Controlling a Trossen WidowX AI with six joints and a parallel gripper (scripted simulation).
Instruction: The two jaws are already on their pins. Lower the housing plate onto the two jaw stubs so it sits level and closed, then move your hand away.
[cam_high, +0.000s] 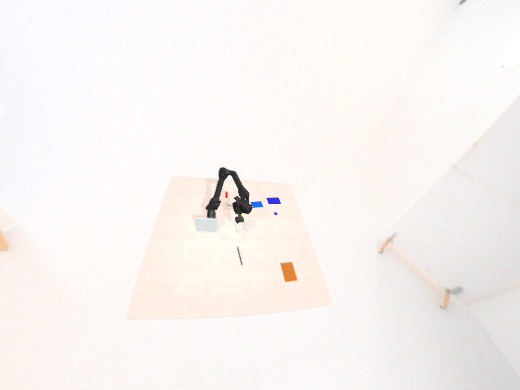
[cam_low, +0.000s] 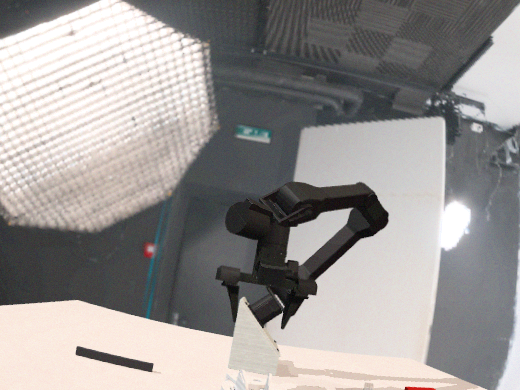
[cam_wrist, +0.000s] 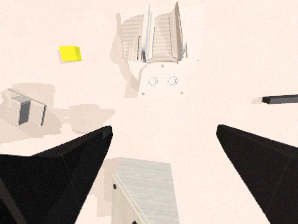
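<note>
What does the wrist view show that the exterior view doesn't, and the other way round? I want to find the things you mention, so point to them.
Only the wrist view: a yellow block (cam_wrist: 70, 53) and two round rings (cam_wrist: 153, 81) on the plate (cam_wrist: 162, 89).
Only the exterior view: a green sign (cam_low: 253, 133) and the arm's long links (cam_low: 340, 197).
Both: the end effector (cam_low: 260, 322) (cam_wrist: 163, 129), open, and a black bar (cam_low: 114, 359) (cam_wrist: 282, 99).
</note>
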